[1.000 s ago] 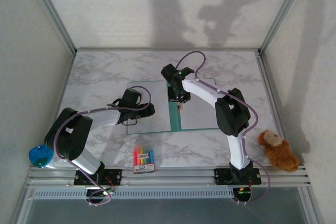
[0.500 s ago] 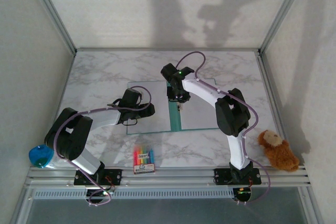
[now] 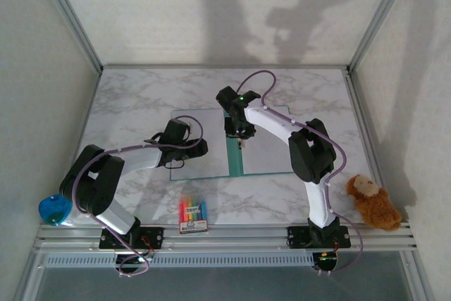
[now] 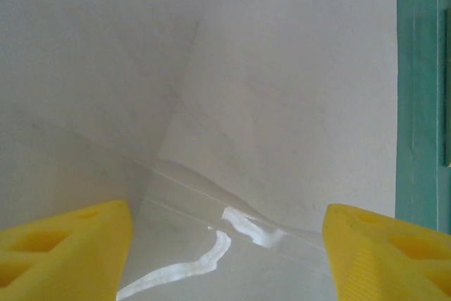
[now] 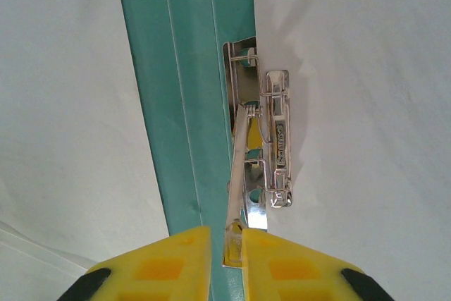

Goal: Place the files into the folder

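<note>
The teal folder [image 3: 233,154] lies open on the marble table, with white files on its left panel [image 3: 208,132] and right panel [image 3: 268,151]. My right gripper [image 3: 239,130] hangs over the spine. In the right wrist view that gripper [image 5: 227,234] is partly open around the thin metal lever [image 5: 238,167] of the folder's silver clamp [image 5: 276,139], beside the teal spine [image 5: 183,103]. My left gripper [image 3: 199,147] sits low over the left panel. Its yellow fingers [image 4: 70,234] stand wide open above a white sheet [image 4: 282,68], holding nothing, with a teal folder strip [image 4: 416,89] at the right.
A colourful crayon box [image 3: 193,215] lies near the front edge between the arm bases. A blue object [image 3: 55,209] sits at the front left corner and a brown teddy bear [image 3: 372,201] at the front right. Walls enclose the table on three sides.
</note>
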